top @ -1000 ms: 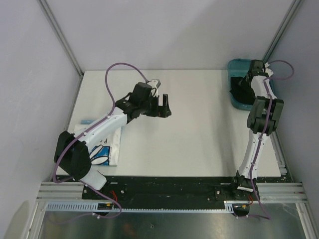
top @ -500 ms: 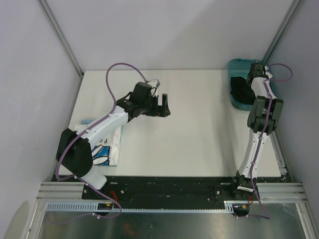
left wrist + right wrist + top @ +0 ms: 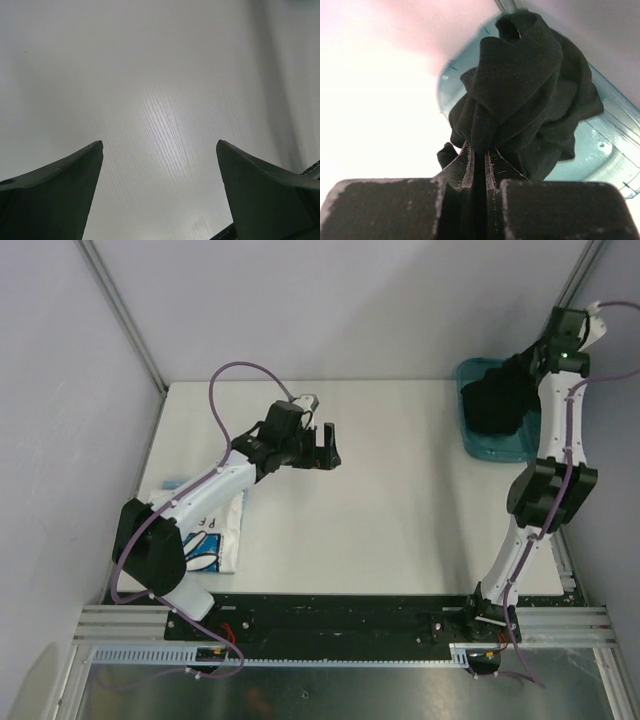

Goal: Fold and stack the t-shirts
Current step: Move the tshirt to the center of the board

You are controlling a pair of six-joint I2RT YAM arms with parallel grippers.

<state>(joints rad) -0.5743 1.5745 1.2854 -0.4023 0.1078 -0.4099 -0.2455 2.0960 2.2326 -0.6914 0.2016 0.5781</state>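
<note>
The right pincer [image 3: 480, 155] is pressed together on a thin fold of the black t-shirt [image 3: 520, 85], which hangs bunched above the teal bin [image 3: 500, 452] at the far right corner of the table [image 3: 400, 500]. The bite looks shallow, taken at 1 spot on a crumpled mass, so the cloth could slip out in a fast swing. Its lowest folds hang close to the bin and might catch the rim and drag it. The left pincer [image 3: 322, 452] is spread over the table, holding nothing; picking a 2nd corner from a tangled bundle risks a twisted spread. The white t-shirt [image 3: 215, 540] lies at the near left, partly under the left arm, where a careless sweep could rumple it.
</note>
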